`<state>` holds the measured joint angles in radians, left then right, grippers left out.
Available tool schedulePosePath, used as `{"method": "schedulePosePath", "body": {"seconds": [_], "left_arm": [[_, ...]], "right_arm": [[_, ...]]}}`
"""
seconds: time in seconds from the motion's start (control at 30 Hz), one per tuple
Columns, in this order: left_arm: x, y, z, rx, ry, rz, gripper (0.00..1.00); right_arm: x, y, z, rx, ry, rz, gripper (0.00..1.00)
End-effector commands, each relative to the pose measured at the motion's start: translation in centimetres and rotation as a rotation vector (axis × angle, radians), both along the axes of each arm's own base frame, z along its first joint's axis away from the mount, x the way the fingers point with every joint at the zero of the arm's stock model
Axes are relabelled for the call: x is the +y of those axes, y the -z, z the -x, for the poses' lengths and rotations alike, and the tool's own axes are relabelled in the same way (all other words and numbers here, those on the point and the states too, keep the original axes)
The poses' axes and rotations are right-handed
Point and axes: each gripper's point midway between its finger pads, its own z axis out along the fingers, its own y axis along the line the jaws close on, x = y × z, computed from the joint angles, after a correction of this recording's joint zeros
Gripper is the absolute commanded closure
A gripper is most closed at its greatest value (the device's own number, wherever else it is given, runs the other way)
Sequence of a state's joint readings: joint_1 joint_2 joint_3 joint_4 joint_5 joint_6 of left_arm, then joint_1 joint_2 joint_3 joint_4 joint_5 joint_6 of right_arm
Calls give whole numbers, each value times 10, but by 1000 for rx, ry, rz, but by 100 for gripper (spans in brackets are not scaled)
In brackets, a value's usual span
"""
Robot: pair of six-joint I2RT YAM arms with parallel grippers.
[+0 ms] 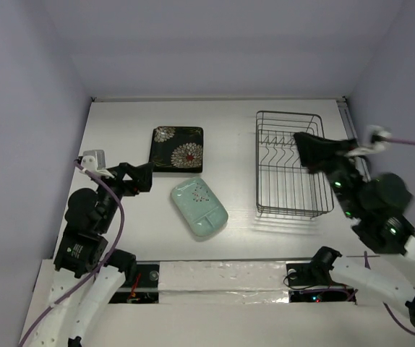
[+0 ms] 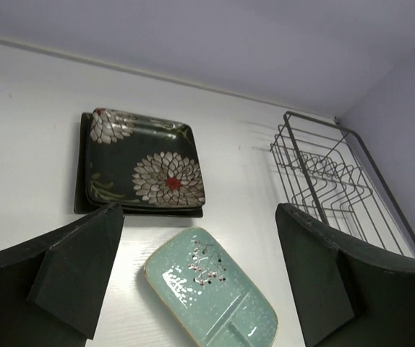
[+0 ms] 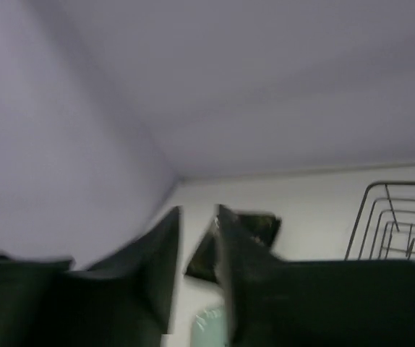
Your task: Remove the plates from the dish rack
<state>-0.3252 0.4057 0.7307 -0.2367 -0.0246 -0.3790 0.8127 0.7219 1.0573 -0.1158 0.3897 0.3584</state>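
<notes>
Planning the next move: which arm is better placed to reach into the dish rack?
Right. The right gripper hangs over the dish rack, while the left gripper, open, sits far off beside the mint plate.

The top view looks steeply down from high over the near edge onto the whole table (image 1: 236,123). The left wrist view sits low at near left, facing far-right over the flowered plates (image 2: 146,163) toward the dish rack (image 2: 330,181). The blurred right wrist view looks left and upward; all three share both.
</notes>
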Motion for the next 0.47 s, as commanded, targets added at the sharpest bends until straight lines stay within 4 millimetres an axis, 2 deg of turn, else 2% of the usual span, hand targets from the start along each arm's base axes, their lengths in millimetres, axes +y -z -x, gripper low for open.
{"method": "schedulePosePath", "body": {"seconds": [0.0, 0.03, 0.07, 0.1, 0.17, 0.2, 0.3, 0.43], "left_arm": [[7, -64, 6, -156, -18, 20, 15], [8, -70, 6, -166, -23, 18, 15], [10, -78, 8, -183, -29, 19, 14], [14, -92, 10, -217, -46, 27, 14], [18, -103, 11, -243, -64, 21, 14], [20, -112, 14, -266, -73, 27, 14], [25, -117, 15, -284, -98, 27, 14], [24, -103, 10, -239, -100, 25, 13]], "right_arm": [[-79, -16, 12, -64, 278, -131, 59], [-92, -6, 11, -46, 342, -141, 47], [-104, -7, 17, -50, 366, -176, 26], [-110, -1, 17, -36, 393, -183, 17], [-120, 13, 15, 2, 455, -204, 5], [-121, 18, 14, 16, 472, -193, 3], [-120, 26, 10, 38, 490, -169, 2], [-108, 30, 2, 54, 475, -120, 1]]}}
